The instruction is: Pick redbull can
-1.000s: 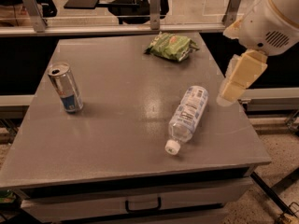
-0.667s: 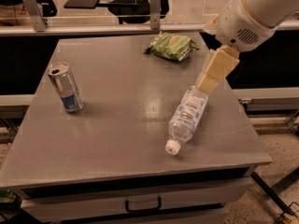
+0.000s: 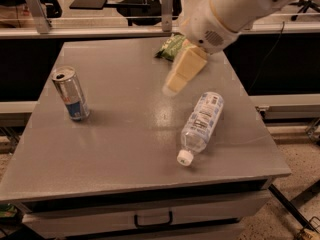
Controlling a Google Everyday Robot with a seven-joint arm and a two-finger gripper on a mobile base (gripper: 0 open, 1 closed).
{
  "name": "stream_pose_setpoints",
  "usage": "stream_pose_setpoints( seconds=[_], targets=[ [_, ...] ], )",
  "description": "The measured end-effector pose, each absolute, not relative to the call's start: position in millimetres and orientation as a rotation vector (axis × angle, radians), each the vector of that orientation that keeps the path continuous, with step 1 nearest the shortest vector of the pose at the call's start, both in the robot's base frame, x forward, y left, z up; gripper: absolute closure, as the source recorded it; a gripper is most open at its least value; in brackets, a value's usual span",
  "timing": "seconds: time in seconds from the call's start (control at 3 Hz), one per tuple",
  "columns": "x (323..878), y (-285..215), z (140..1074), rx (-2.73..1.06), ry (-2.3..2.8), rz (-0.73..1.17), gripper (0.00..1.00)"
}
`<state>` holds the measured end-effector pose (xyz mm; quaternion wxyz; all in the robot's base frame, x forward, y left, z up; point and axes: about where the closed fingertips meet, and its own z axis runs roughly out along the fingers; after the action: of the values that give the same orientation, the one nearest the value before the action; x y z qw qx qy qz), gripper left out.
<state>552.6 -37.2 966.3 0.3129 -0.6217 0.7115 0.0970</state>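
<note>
The redbull can [image 3: 71,94] stands upright on the left side of the grey table [image 3: 125,149]; it is slim and silver with a blue lower band and a pull-tab top. My gripper [image 3: 174,86] hangs on the white arm above the middle of the table, well to the right of the can and apart from it. Its cream-coloured fingers [image 3: 184,70] point down and to the left. It holds nothing that I can see.
A clear plastic water bottle [image 3: 201,125] lies on its side right of centre, white cap toward the front edge. A green snack bag [image 3: 172,46] lies at the back, partly behind the arm. A drawer with a handle [image 3: 152,219] is under the tabletop.
The arm and gripper have moved left across the table, from over the right edge to above its middle, closer to the can. The can, bottle and bag have not moved.
</note>
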Motion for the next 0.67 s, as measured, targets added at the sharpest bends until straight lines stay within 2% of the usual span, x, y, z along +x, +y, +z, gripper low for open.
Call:
stream_pose_setpoints(
  seconds=[0.67],
  targets=[
    [554.5,42.9,955.4,-1.651,1.771,0.392,0.0]
  ],
)
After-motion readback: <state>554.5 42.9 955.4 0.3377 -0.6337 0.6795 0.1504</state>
